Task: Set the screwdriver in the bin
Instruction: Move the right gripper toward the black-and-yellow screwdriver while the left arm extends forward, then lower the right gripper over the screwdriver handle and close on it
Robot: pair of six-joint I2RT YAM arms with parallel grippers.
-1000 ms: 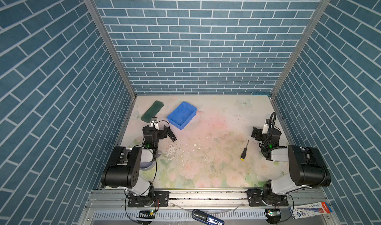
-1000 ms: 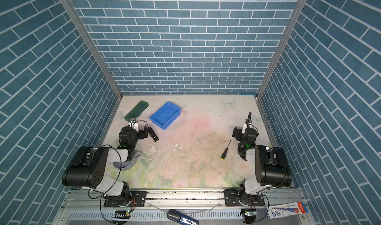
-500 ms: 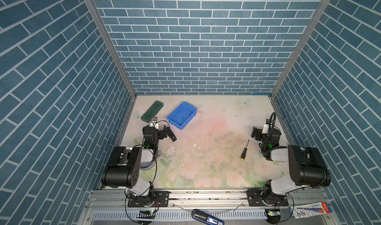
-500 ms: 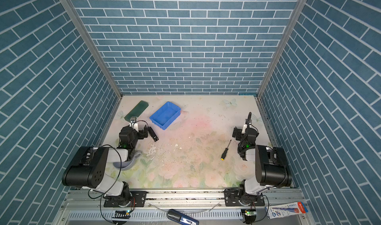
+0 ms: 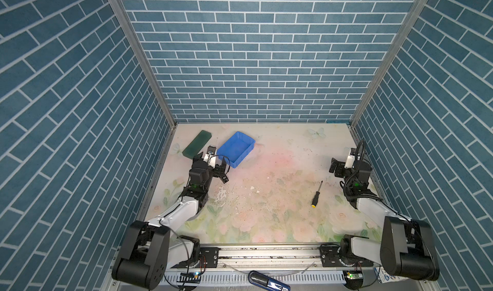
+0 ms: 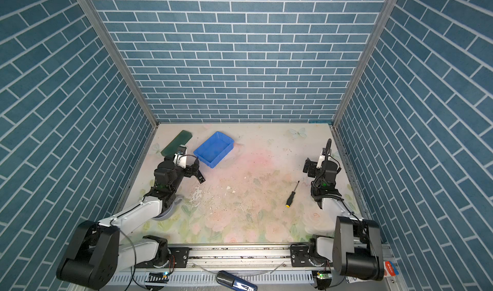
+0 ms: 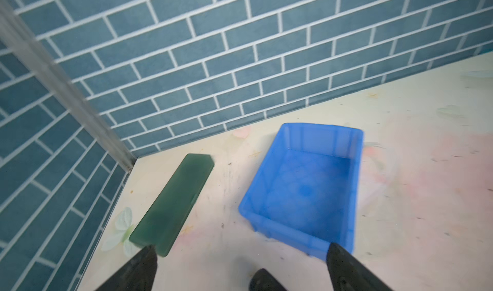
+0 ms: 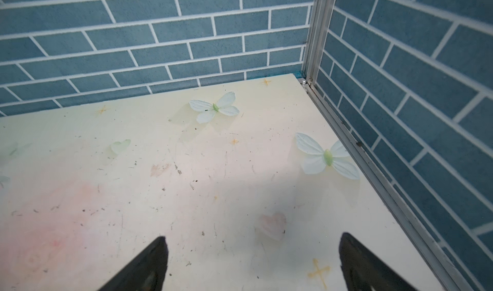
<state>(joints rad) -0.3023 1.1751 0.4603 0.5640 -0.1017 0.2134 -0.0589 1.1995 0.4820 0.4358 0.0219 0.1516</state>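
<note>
**Open and empty on both sides**

Far left lies a flat dark green rectangular slab (image 5: 197, 144), then the bright blue shallow plastic bin (image 5: 234, 151). The left tool (image 7: 241, 249) gapes wide, empty, just short of both. The black-handled, yellow-ended screwdriver (image 5: 316, 195) lies on the worktop (image 5: 266, 209) right of centre, near the wide-open, empty right tool (image 8: 253, 237).

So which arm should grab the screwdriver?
Right. The screwdriver lies close to the right pincer, which is open and empty. The left pincer, open too, sits across by the bin, so it would probably have to reach much farther.
</note>
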